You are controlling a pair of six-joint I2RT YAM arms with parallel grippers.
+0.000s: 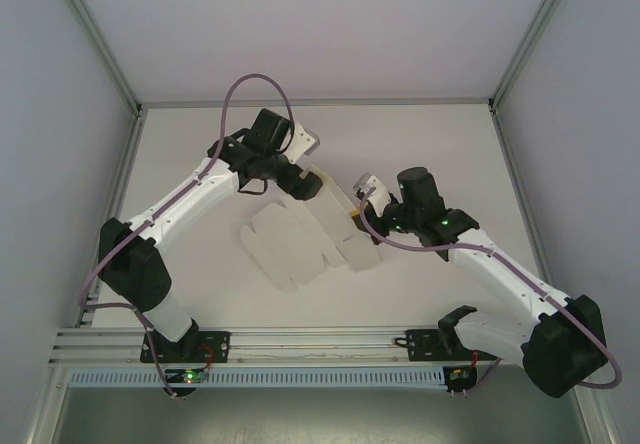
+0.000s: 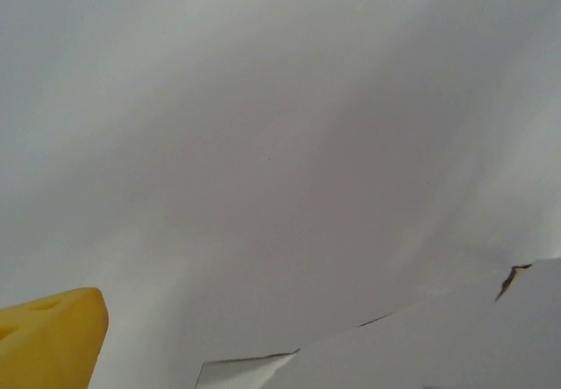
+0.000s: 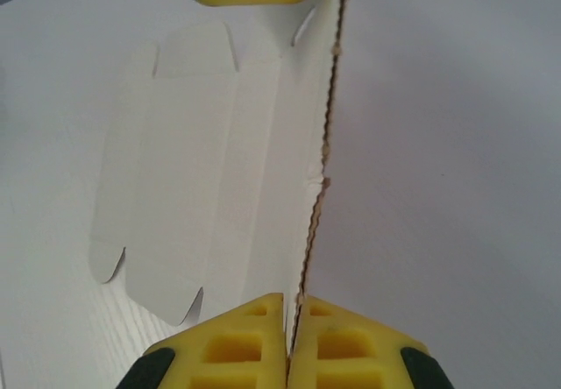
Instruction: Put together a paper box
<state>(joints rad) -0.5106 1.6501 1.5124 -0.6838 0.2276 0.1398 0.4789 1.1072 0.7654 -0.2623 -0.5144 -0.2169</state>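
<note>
Over the white surface (image 1: 420, 144), seen from above, the paper box (image 1: 290, 249) lies at the centre as a die-cut sheet. Most of it is flat, and its far-right panel is lifted between the two arms. The left hand (image 1: 305, 186) meets the raised panel from the far left, the right hand (image 1: 356, 216) from the right.

At the left wrist, one yellow fingertip (image 2: 48, 341) sits in the lower-left corner and white card shows at the lower right. The left hand is spread wide, pinching nothing.

At the right wrist, the right hand's yellow fingers (image 3: 237, 350) are pressed together on the near end of the upright panel, which runs edge-on up the frame. The flat remainder, flaps showing, lies to its left. A yellow fingertip of the left hand sits just beside the panel's far end.
</note>
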